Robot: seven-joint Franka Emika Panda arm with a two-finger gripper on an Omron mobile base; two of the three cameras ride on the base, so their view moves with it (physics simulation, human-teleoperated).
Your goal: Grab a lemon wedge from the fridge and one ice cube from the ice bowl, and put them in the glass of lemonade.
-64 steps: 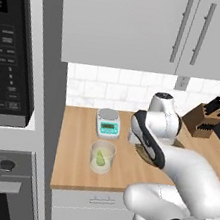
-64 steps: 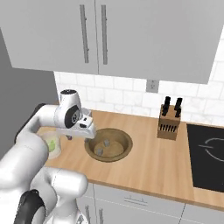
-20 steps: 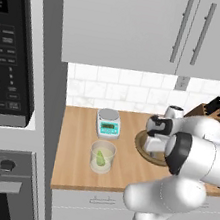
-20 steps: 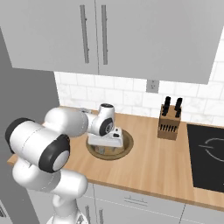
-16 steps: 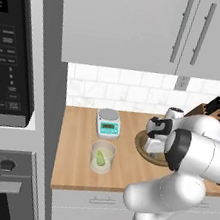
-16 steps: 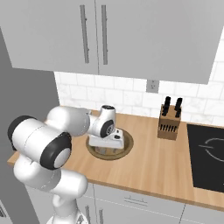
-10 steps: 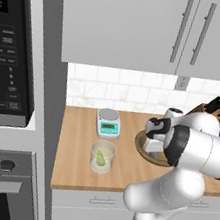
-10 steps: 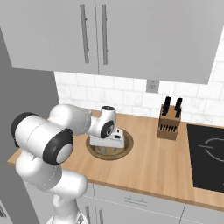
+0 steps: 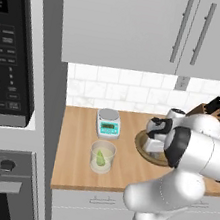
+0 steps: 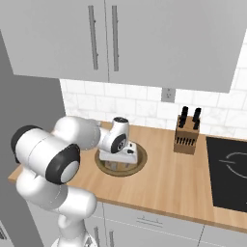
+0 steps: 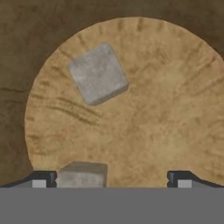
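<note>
The brown wooden ice bowl (image 10: 140, 160) sits on the counter, and my gripper (image 10: 120, 163) reaches down into it. In the hand view the gripper (image 11: 112, 181) is open just above the bowl's floor (image 11: 148, 113). One grey ice cube (image 11: 83, 174) lies between the fingertips, close to the left one (image 11: 43, 178). A second ice cube (image 11: 98, 73) lies farther off. To the left of the bowl (image 9: 139, 138) stands the glass of lemonade (image 9: 102, 156) with a yellow-green lemon wedge (image 9: 102, 158) inside it. The fridge is out of view.
A small white scale (image 9: 109, 123) stands behind the glass. The knife block (image 10: 186, 132) is at the back right of the bowl, and a black cooktop (image 10: 229, 169) lies beyond it. The oven column (image 9: 14, 91) bounds the counter on the left.
Three seconds ago the hand was close to the glass; it has swung right over the bowl. In the last second it has sunk lower into the bowl, jaws staying open.
</note>
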